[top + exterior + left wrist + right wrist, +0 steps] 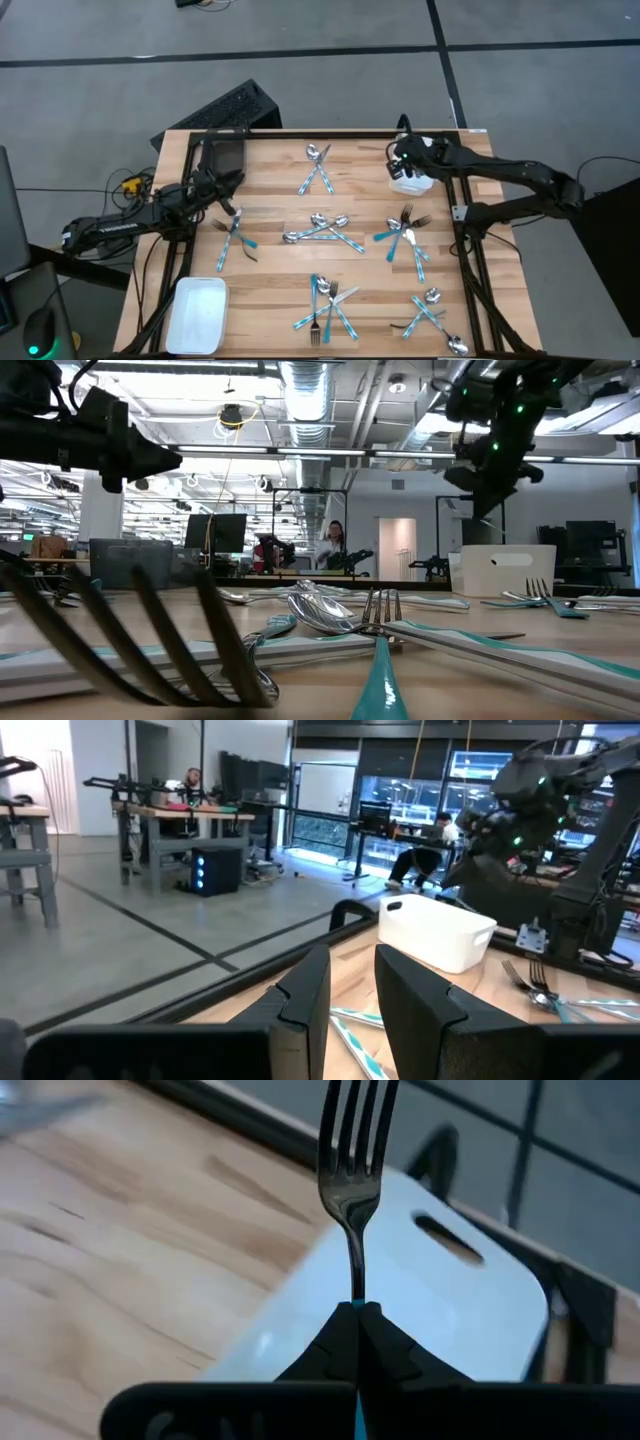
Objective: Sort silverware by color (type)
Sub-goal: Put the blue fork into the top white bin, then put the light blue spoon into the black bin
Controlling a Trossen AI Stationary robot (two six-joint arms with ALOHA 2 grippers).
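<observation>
Over the white tray (470, 1295) at the table's far right corner, right gripper (357, 1315) pinches a fork (353, 1170) by its teal handle, tines pointing past the tray rim. Risk: thin grip, fork may swing or land on the wood. Left gripper (352, 982) hangs part open, holding nothing, near the dark bin (223, 155).

A robotics lab in an open-plan office is showing here: exposed ceiling ducts (310, 385) are running overhead, desks with monitors (220, 532) are standing behind the wooden worktop (280, 215), and a person (330, 545) is sitting there.
</observation>
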